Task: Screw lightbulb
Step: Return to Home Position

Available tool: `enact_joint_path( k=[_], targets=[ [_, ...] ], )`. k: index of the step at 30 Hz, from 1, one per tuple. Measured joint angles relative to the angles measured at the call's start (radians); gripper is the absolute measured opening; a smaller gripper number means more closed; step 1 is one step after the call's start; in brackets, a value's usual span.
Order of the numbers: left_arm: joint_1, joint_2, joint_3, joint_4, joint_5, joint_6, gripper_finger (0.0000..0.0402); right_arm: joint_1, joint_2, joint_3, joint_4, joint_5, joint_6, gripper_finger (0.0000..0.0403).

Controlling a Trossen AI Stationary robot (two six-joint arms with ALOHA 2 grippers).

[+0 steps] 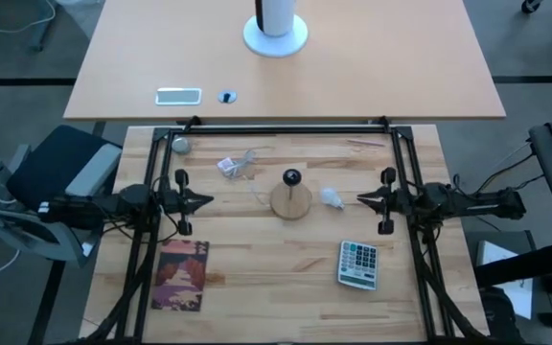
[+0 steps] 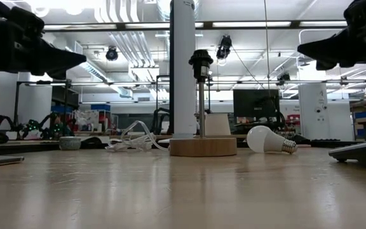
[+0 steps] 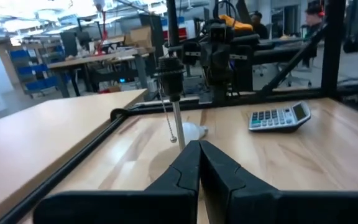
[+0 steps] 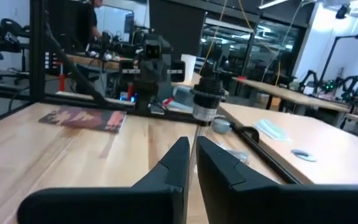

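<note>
Lying on its side on the wooden table [image 1: 257,307], the lightbulb [image 1: 332,197] rests just right of the lamp [image 1: 291,196], close to its round wooden base but apart from it. You see it is not in the lamp's black socket. Bulb: small, frosted white, rounded globe. In the low view its short silvery screw base points away from the lamp.

Left gripper [image 1: 204,200]: at the table's left side, raised off the surface, fingers pressed together with nothing between them, tips aimed at the lamp and well apart from it.

Right gripper [image 1: 362,199]: at the table's right side, also raised, fingers drawn together and empty, tips near the lightbulb but not touching it.

You have the calculator [image 1: 358,264] lying flat nearer the front edge, well apart from the lightbulb
</note>
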Motion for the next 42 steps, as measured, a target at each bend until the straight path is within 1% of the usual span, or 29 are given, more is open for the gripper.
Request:
enact_joint_path(
  k=[8,14,17,20,30,42],
  targets=[
    [0.000,0.042,0.005,0.010,0.000,-0.022,0.0000,0.001,0.002,0.000,-0.014,0.000,0.165,0.0033],
    [0.000,0.090,0.005,0.012,0.000,-0.022,0.0000,0.001,0.001,0.000,-0.013,0.001,0.196,0.0041],
    [0.000,0.117,0.005,0.010,0.000,-0.022,0.0000,0.002,0.001,0.000,-0.013,0.000,0.319,0.0043],
    [0.000,0.146,0.005,0.011,0.000,-0.022,0.0000,0.002,0.001,0.000,-0.012,0.000,0.387,0.0044],
    [0.000,0.238,0.005,0.010,0.000,-0.022,0.0000,0.001,0.001,0.001,-0.012,0.001,0.398,0.0033],
    [0.000,0.326,0.005,0.011,0.000,-0.022,0.0000,0.001,0.002,0.001,-0.012,0.001,0.398,0.0053]
  ],
)
